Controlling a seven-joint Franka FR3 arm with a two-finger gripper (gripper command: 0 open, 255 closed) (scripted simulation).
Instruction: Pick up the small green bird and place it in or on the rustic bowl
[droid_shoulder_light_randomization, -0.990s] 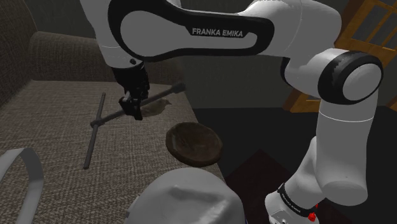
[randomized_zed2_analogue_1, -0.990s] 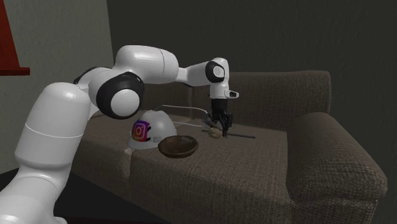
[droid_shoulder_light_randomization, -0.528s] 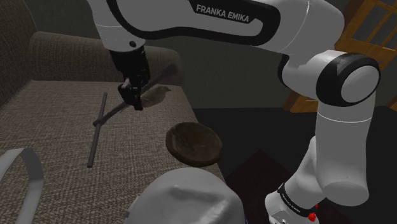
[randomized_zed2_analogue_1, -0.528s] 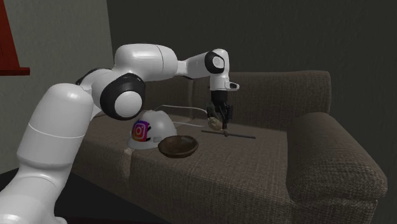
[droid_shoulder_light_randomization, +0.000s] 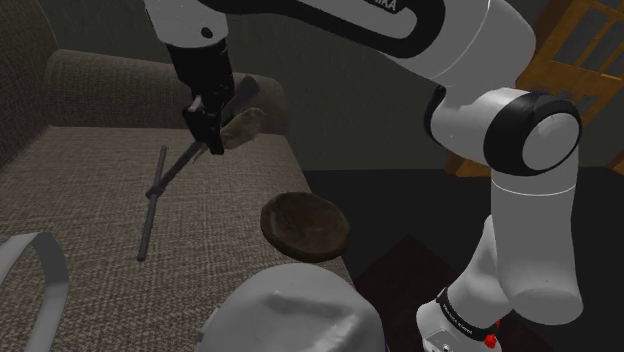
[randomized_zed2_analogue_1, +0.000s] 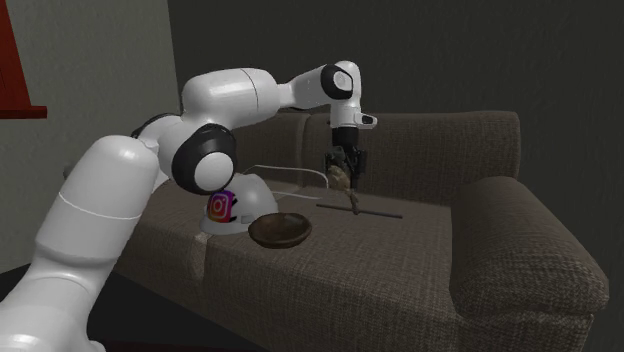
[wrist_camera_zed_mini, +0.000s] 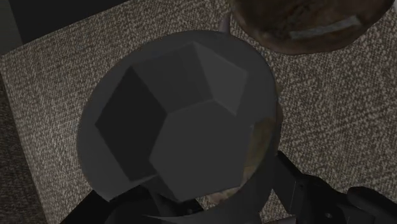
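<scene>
The work surface is the seat of a brown, coarse-woven sofa (droid_shoulder_light_randomization: 90, 170) in a dim room with dark grey walls. A wooden frame (droid_shoulder_light_randomization: 590, 50) stands at the shoulder view's top right, and something red (randomized_zed2_analogue_1: 15, 70) hangs at the second exterior view's upper left.

On the seat there is one dark brown bowl (droid_shoulder_light_randomization: 305, 225) near the front edge. There is also one white dome (randomized_zed2_analogue_1: 235, 205) with a pink camera logo, one thin dark rod (droid_shoulder_light_randomization: 150, 210) with a crossbar, and one white band (droid_shoulder_light_randomization: 52, 258) at the shoulder view's lower left. There is one bird (droid_shoulder_light_randomization: 240, 125), dull olive-brown in colour.

The gripper (droid_shoulder_light_randomization: 207, 128) hangs above the seat with its black fingers pinching the bird. The bird sticks out from between them toward the shoulder view's right. It is held clear of the cushion, beside the raised far end of the rod, and higher than the bowl and well apart from it. In the second exterior view the bird (randomized_zed2_analogue_1: 340, 175) hangs just under the wrist, to the right of the bowl (randomized_zed2_analogue_1: 280, 229) and above it
</scene>
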